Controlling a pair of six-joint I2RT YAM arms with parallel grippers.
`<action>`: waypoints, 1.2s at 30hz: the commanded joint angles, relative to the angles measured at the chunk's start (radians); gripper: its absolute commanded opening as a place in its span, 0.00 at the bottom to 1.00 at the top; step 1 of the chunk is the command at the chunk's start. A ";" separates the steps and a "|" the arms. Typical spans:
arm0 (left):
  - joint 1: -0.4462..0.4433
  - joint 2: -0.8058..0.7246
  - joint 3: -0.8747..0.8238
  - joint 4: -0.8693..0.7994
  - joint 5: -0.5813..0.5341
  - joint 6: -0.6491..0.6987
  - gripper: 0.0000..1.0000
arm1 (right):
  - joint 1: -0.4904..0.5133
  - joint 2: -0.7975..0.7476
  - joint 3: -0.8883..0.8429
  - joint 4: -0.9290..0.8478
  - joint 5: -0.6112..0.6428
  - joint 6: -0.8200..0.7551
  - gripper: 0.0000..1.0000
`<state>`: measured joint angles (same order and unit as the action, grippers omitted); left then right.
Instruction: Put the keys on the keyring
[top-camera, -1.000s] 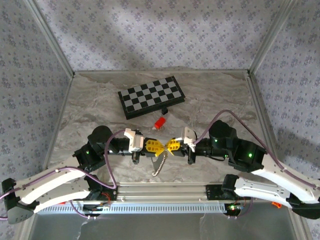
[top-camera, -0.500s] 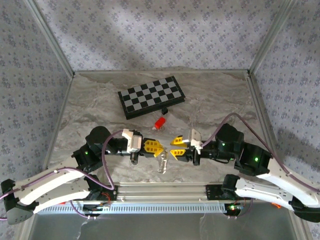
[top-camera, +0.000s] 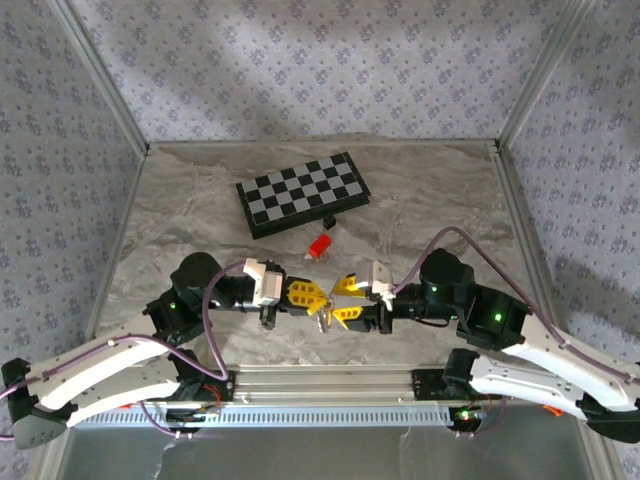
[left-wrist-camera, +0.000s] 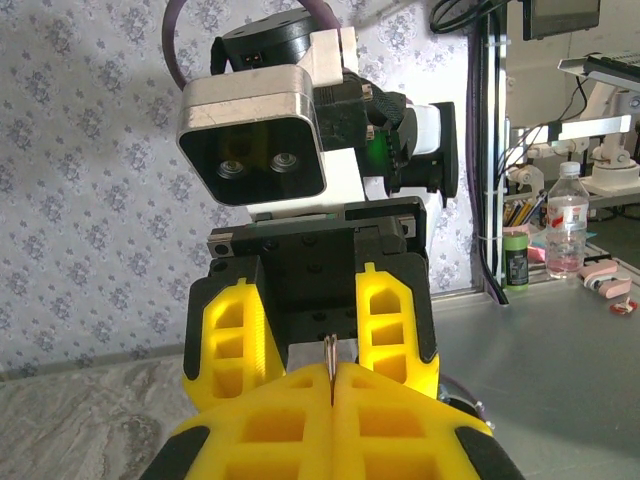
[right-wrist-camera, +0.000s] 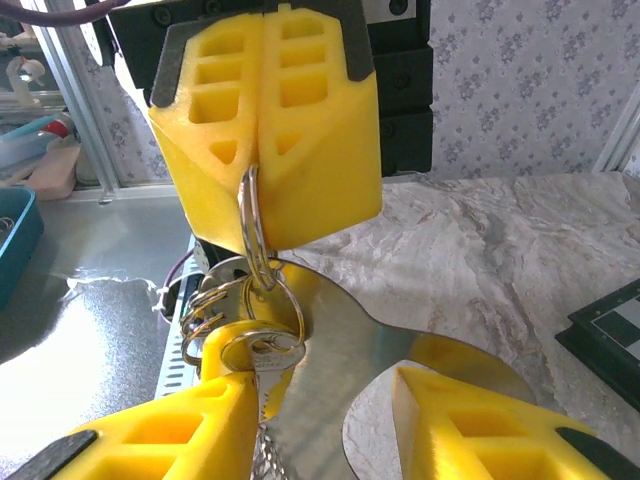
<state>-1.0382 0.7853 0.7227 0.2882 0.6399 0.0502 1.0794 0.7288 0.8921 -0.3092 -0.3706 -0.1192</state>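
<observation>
Right wrist view: the left gripper is seen head-on, its yellow fingers pressed together on the top ring of the keyring. A silvery key is hung from the keyring lower down, just in front of one finger of the right gripper; whether they touch cannot be told. The right gripper's fingers are set apart, and nothing is clamped between them. From above, both grippers are seen tip to tip over the marbled table, near its front edge and well apart from the chessboard.
</observation>
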 joint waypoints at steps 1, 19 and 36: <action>0.001 -0.017 0.033 0.038 0.024 -0.011 0.00 | -0.001 -0.018 -0.015 0.039 -0.031 0.025 0.42; 0.001 -0.023 0.030 0.031 0.021 -0.010 0.00 | 0.022 -0.025 -0.036 0.066 -0.048 0.041 0.59; 0.001 -0.025 0.019 0.038 0.016 -0.010 0.00 | 0.024 -0.020 -0.063 0.118 0.038 0.052 0.28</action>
<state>-1.0382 0.7849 0.7227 0.2882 0.6395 0.0502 1.0958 0.7208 0.8318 -0.2214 -0.3561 -0.0742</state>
